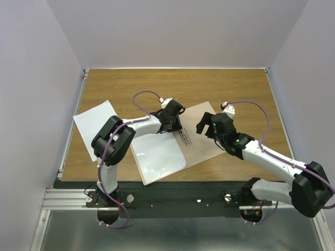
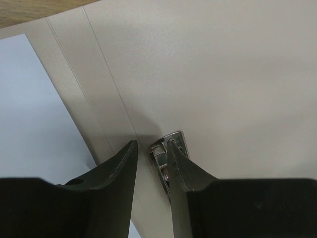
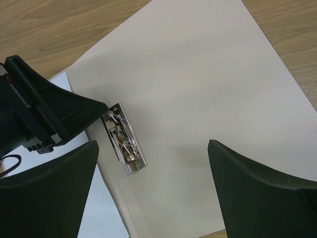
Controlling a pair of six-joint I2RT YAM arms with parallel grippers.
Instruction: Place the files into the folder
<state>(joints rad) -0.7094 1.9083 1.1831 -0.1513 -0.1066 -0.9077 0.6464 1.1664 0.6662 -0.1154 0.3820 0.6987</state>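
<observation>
The tan folder [image 1: 209,141] lies open in the middle of the table, its metal clip [image 1: 186,137] at the fold. A white shiny rectangle [image 1: 159,157] covers its left leaf; I cannot tell whether it is a sheet or the leaf's own pale face. One white sheet [image 1: 94,125] lies on the table to the left. My left gripper [image 2: 151,145] is low over the fold, slightly open, with one fingertip on the clip [image 2: 176,136]. My right gripper [image 3: 152,145] is wide open and empty above the bare right leaf [image 3: 198,74], close to the clip [image 3: 124,139].
The wooden table [image 1: 235,89] is walled by white panels on three sides. The loose sheet reaches the table's left edge. The two grippers [image 1: 175,123] [image 1: 207,124] are close together over the folder. A black rail [image 1: 172,196] runs along the near edge.
</observation>
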